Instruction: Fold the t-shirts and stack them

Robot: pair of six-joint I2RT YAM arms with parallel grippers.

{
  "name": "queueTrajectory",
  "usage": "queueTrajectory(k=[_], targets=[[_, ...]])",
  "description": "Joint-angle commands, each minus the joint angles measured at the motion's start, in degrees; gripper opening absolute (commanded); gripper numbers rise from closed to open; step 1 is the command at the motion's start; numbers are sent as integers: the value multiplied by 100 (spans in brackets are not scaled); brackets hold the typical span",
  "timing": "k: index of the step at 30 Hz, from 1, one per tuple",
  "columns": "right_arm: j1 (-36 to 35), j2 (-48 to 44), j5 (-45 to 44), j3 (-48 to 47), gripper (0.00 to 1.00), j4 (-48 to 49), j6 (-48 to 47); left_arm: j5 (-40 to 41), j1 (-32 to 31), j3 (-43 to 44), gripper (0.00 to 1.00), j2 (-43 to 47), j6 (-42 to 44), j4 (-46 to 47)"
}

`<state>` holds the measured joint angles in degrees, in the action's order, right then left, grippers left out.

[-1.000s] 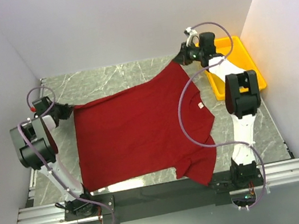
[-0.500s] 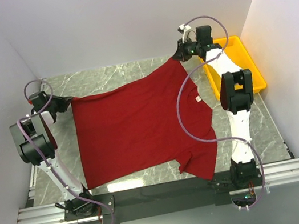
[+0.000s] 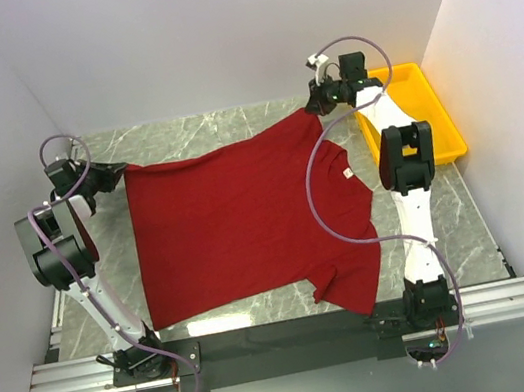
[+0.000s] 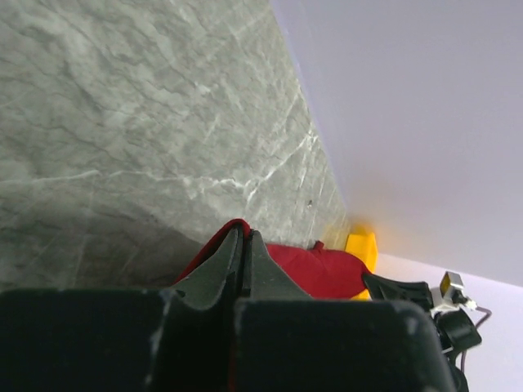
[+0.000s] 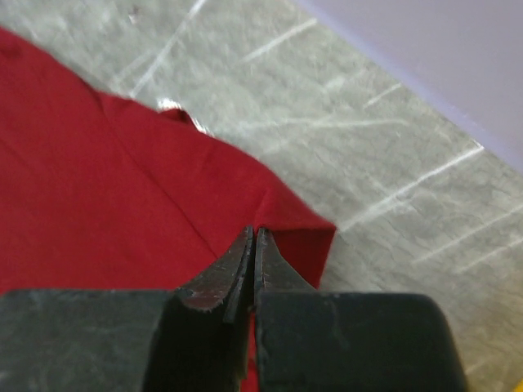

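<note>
A dark red t-shirt (image 3: 241, 222) is spread across the marble table, its white collar tag (image 3: 348, 174) toward the right. Its far edge is pulled taut between both grippers. My left gripper (image 3: 117, 175) is shut on the far left corner of the t-shirt; in the left wrist view my left gripper (image 4: 243, 234) pinches red cloth (image 4: 327, 271). My right gripper (image 3: 315, 105) is shut on the far right corner; in the right wrist view my right gripper (image 5: 253, 234) clamps a fold of the t-shirt (image 5: 114, 180). One sleeve (image 3: 351, 285) lies near the front edge.
A yellow plastic tray (image 3: 426, 116) stands at the far right against the wall, just right of the right arm, and shows as a yellow corner (image 4: 362, 246) in the left wrist view. White walls close in the table on three sides. Bare marble (image 3: 200, 131) shows behind the shirt.
My left gripper has moved slightly toward the back wall and my right gripper has come down, both still holding the corners. The shirt's far edge has drawn tighter and its near edge has slid slightly away from the front rail.
</note>
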<state>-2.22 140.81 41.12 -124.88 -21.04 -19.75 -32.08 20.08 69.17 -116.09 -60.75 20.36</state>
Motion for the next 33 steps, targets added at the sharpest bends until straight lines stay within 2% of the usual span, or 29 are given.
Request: queueTrajectory(k=[1, 6, 12, 17, 22, 33], targets=[[-112, -89, -200, -344, 0, -277, -799, -325, 14, 264, 1, 139, 72, 320], [-226, -352, -622, 218, 0, -279, -1715, -466, 23, 308, 1, 166, 186, 232], [-226, -432, -729, 535, 0, 459, -1804, -554, 23, 220, 1, 219, 239, 232], [-253, -230, -606, 280, 0, 653, -2190, -607, 23, 203, 1, 245, 265, 197], [-244, -326, -544, 570, 0, 1163, -2586, -598, 31, 176, 1, 298, 344, 126], [-244, -247, -245, 684, 0, 1532, -3271, -563, 190, 176, 1, 368, 424, 91]])
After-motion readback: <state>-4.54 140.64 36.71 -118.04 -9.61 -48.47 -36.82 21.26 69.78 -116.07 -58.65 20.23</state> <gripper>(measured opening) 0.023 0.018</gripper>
